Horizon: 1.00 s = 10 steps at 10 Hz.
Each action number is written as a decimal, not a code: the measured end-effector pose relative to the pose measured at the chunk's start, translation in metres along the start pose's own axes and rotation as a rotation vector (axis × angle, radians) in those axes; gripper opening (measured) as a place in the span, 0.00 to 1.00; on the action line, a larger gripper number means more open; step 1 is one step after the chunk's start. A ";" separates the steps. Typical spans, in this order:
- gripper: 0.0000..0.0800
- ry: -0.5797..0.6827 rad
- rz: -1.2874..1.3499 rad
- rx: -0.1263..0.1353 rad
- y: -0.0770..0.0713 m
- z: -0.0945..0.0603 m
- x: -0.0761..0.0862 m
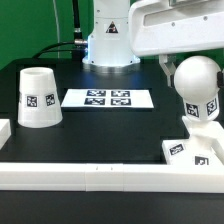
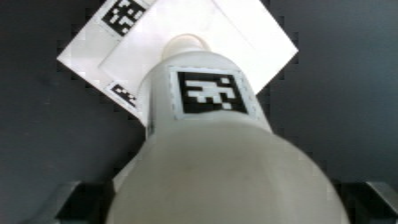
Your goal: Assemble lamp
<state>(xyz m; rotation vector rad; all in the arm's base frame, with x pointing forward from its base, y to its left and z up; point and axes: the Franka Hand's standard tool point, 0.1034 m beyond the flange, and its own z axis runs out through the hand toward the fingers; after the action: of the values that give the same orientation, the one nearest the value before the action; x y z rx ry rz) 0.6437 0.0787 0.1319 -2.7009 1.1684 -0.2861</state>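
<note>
Smooth white plastic bulb point(image 1: 197, 80), round head up and narrow tagged neck down, sits over the flat square base point(image 1: 193, 150) at the exterior view's right; can't tell if they touch. Claw point(image 2: 210, 205) pinches the bulb's wide head btwn dark fingers point(image 2: 71, 200). Tapered cup-shaped shade point(image 1: 38, 97) stands wide end down on the matte black tabletop point(image 1: 110, 130), well apart at the exterior view's left, w/ flat marker board point(image 1: 108, 98) between.

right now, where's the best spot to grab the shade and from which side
Grip the shade across its narrow top end, coming straight down from above. It stands upright, wide end down, and tapers upward, so the top probably fits the hand best. The hand holds the bulb now.
</note>
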 end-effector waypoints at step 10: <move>0.73 -0.026 0.046 -0.036 -0.011 0.001 -0.010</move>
<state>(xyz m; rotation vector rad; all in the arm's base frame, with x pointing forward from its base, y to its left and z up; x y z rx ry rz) 0.6448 0.0937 0.1328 -2.6956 1.2382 -0.2251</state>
